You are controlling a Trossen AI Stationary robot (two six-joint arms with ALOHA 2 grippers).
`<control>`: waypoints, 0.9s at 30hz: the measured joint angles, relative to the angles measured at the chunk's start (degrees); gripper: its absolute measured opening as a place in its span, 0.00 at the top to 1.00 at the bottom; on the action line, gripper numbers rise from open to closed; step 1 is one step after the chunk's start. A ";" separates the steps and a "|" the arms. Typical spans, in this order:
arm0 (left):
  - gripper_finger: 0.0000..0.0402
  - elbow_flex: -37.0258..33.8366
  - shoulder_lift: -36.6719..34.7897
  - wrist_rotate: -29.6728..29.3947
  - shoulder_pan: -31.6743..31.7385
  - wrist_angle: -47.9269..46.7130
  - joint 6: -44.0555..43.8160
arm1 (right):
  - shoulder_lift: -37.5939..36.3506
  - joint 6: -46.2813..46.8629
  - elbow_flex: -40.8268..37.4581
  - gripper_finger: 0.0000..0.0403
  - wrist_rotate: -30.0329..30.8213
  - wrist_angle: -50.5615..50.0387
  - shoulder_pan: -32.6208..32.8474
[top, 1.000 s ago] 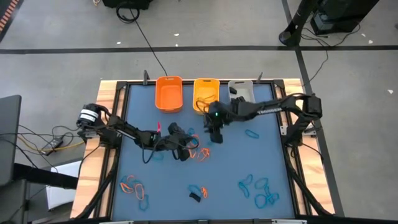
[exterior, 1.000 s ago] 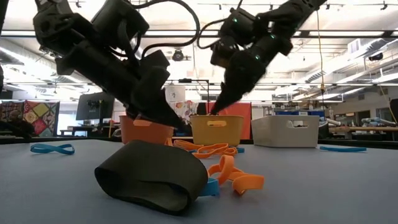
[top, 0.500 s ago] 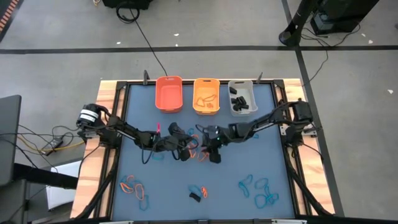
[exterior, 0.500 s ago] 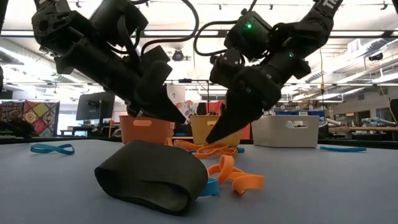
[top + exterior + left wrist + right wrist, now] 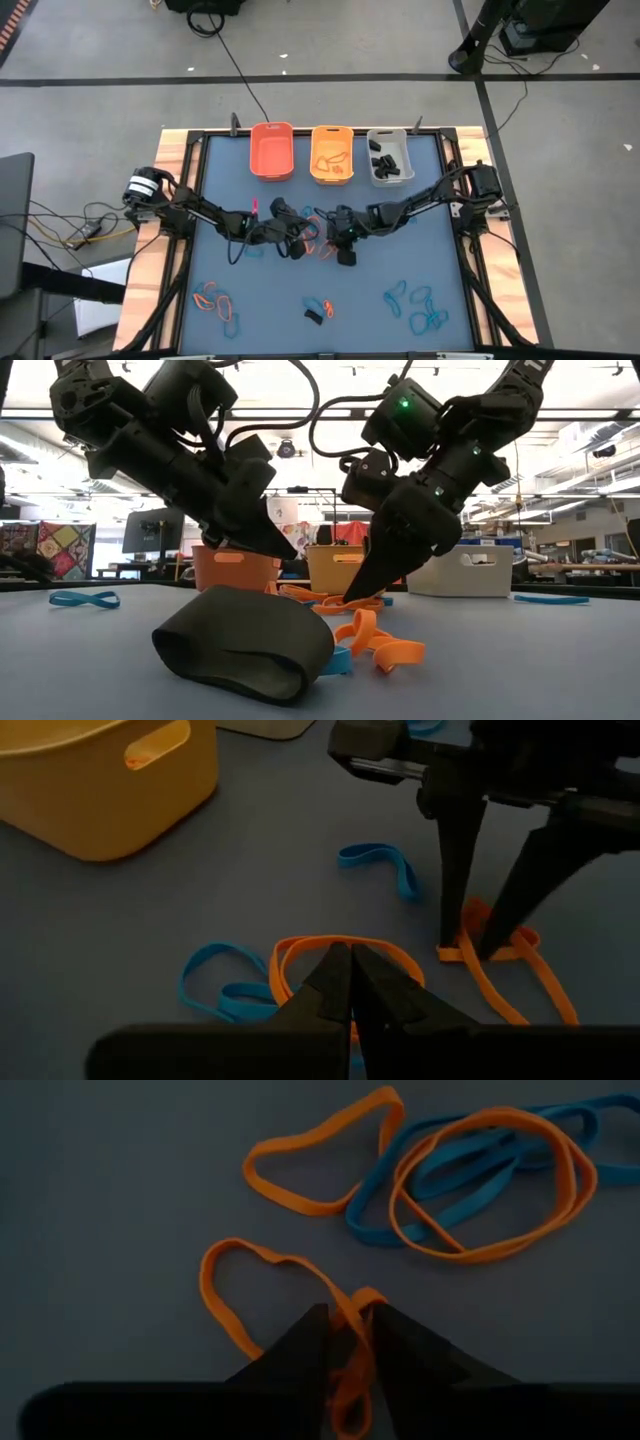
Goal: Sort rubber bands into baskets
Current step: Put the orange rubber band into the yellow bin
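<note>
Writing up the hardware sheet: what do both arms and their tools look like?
Both arms are black and multi-jointed with looping black cables. The right arm carries white lettering and a green light near the wrist. The left tool and right tool each end in two slim, tapered black fingers.

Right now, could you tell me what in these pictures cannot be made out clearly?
- Low view: the large black rubber band in front hides the table and part of the thin orange rubber bands behind it.
- Low view: the walls of the orange plastic basket hide its contents.
- High view: the right hand covers the thin orange rubber loop between its fingers.
- Left wrist view: the yellow-orange plastic basket is cut off by the edge.
</note>
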 joint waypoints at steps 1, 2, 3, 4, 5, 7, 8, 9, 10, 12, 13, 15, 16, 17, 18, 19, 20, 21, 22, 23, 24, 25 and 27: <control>0.96 0.00 0.00 0.00 0.00 0.00 0.00 | 0.00 0.00 0.00 0.82 0.01 -0.02 0.00; 0.96 0.00 0.00 0.00 0.00 0.00 0.00 | 0.00 0.00 0.00 0.85 0.01 -0.07 0.00; 0.96 0.00 0.00 0.01 0.00 0.00 0.01 | 0.00 -0.02 0.00 0.89 0.13 -0.08 0.00; 0.96 0.00 0.00 0.00 0.00 0.00 0.02 | 0.00 -0.14 0.00 0.93 0.21 -0.12 0.00; 0.96 0.00 0.00 0.00 0.00 0.01 0.02 | -0.09 -0.32 0.00 0.96 0.21 -0.20 -0.02; 0.96 0.00 0.00 0.00 0.00 0.00 0.02 | -0.41 -0.36 0.00 0.97 0.15 -0.41 0.01; 0.96 0.00 0.00 0.00 0.00 0.00 0.02 | -0.61 -0.22 0.00 0.97 0.07 -0.56 0.02; 0.96 0.00 0.00 0.00 0.00 0.00 0.02 | -0.92 -0.05 -0.02 0.95 0.01 -0.63 0.02; 0.96 0.00 0.00 0.00 0.00 0.00 0.02 | -1.28 0.05 -0.02 0.95 -0.01 -0.61 0.04; 0.96 0.00 0.00 0.00 0.00 0.00 0.01 | -2.41 0.09 -0.02 0.95 -0.03 -0.66 0.11; 0.96 0.00 0.00 0.00 0.00 -0.02 0.02 | -3.01 0.05 -0.02 0.96 -0.01 -0.74 0.11; 0.96 0.00 0.00 0.00 0.00 -0.02 0.02 | -4.70 -0.59 -0.02 0.98 0.08 -1.80 0.11; 0.96 0.00 0.00 0.00 0.00 -0.02 0.02 | -5.70 -1.14 -0.02 0.98 0.58 -2.16 0.11; 0.96 0.00 0.00 0.00 0.00 -0.02 0.02 | -6.84 -1.50 -0.02 0.98 1.63 -2.41 0.11; 0.96 0.00 0.00 0.00 0.00 -0.02 0.02 | -7.91 -2.03 -0.02 0.98 2.97 -2.70 0.00; 0.96 0.00 0.00 0.00 0.00 0.01 0.02 | -9.11 -2.77 -0.02 0.98 4.34 -3.03 -0.24; 0.96 0.00 0.00 0.00 0.00 0.00 0.02 | -10.12 -3.83 -0.02 0.98 5.89 -3.31 -0.62; 0.96 0.00 0.00 0.00 0.00 0.01 0.02 | -11.19 -4.98 -0.02 0.98 7.53 -3.40 -1.18; 0.96 0.00 0.00 0.00 0.00 0.07 0.02 | -12.19 -6.03 -0.02 0.98 9.22 -3.42 -1.91; 0.96 0.00 0.00 0.00 0.00 0.05 0.02 | -13.19 -7.03 -0.02 0.98 10.75 -3.41 -2.69; 0.96 0.00 0.00 0.00 0.00 0.08 0.04 | -14.09 -8.08 -0.02 0.99 12.23 -3.25 -3.58; 0.96 0.00 0.00 0.00 0.00 0.09 0.02 | -14.97 -8.95 -0.02 0.99 13.64 -3.17 -4.58; 0.96 0.00 0.00 0.00 0.00 0.10 0.02 | -16.28 -10.62 -0.02 0.99 16.96 -2.76 -6.90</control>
